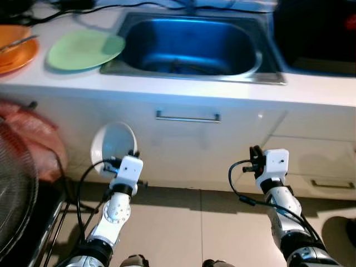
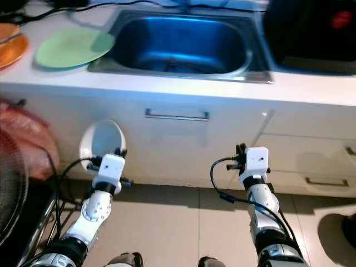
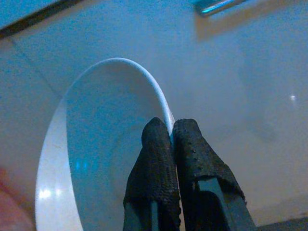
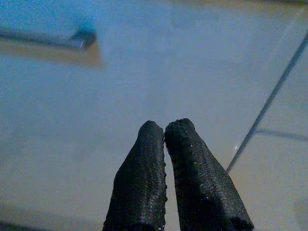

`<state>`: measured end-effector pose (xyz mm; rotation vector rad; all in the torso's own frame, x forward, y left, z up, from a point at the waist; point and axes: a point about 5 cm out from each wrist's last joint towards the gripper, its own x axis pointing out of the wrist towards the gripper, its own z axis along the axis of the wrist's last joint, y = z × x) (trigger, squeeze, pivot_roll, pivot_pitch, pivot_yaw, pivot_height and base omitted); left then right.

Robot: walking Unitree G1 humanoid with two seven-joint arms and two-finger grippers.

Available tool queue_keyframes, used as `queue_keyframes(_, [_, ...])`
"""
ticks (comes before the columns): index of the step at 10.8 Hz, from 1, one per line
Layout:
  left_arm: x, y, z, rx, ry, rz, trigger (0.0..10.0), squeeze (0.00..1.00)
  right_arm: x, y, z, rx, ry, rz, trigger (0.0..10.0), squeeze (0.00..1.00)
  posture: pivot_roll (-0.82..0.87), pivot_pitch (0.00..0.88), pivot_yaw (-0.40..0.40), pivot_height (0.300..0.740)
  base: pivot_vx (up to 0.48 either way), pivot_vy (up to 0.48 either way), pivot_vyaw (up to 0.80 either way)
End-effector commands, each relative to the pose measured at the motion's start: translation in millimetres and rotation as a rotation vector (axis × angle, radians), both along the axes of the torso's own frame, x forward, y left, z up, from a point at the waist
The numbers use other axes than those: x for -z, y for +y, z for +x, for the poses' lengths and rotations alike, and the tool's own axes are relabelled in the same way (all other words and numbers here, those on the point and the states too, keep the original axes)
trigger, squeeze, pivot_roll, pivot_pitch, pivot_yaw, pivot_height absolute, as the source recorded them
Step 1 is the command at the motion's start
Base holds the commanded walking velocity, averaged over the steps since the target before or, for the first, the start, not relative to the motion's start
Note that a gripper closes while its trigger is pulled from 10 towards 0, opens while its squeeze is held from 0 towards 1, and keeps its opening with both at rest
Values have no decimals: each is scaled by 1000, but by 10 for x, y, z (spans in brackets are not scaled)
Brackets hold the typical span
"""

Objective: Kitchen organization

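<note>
Left gripper (image 3: 171, 132) is clamped on the rim of a white bowl (image 1: 113, 146), holding it tilted on edge low in front of the white cabinet (image 1: 183, 144), below the worktop (image 1: 167, 89) and left of the drawer handle (image 1: 188, 117). Right gripper (image 4: 164, 132) hangs before the cabinet with its fingers pressed together, holding nothing. On the worktop a green plate (image 1: 83, 49) lies just beside the sink (image 1: 189, 44), with an orange bowl (image 1: 15, 49) further left.
</note>
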<state>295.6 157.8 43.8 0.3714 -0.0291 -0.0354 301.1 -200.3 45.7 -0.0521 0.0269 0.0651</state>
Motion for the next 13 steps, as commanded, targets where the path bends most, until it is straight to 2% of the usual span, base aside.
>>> queue_keyframes(1, [-74, -23, 0, 3, -57, 2, 10000, 0, 46, -42, -57, 17, 5, 20, 10000, 0, 59, 142, 2, 740, 0, 0, 0])
queue_keyframes(2, [-117, -32, -6, 2, -86, 3, 10000, 0, 14, -40, -44, 15, -11, 22, 10000, 0, 62, 149, 3, 740, 0, 0, 0])
queue_keyframes(5, [-588, -105, 35, 12, -316, 44, 10000, 0, -195, -46, 22, 3, -116, 23, 10000, 0, 69, 160, 0, 740, 0, 0, 0])
queue_keyframes(8, [-970, -200, 57, 12, -463, 58, 10000, 0, -550, -53, 110, 4, -270, 26, 10000, 0, 61, 161, 3, 740, 0, 0, 0])
queue_keyframes(9, [-1042, -227, 62, 19, -487, 57, 10000, 0, -673, -47, 146, 4, -316, 30, 10000, 0, 62, 161, 3, 740, 0, 0, 0])
queue_keyframes(11, [-1213, -321, 104, 73, -508, 51, 10000, 0, -1112, 23, 247, -21, -461, 38, 10000, 0, 61, 155, 4, 740, 0, 0, 0])
queue_keyframes(13, [-1368, -460, 161, 148, -529, 26, 10000, 0, -1243, 111, 283, -42, -493, 49, 10000, 0, 63, 149, 4, 740, 0, 0, 0])
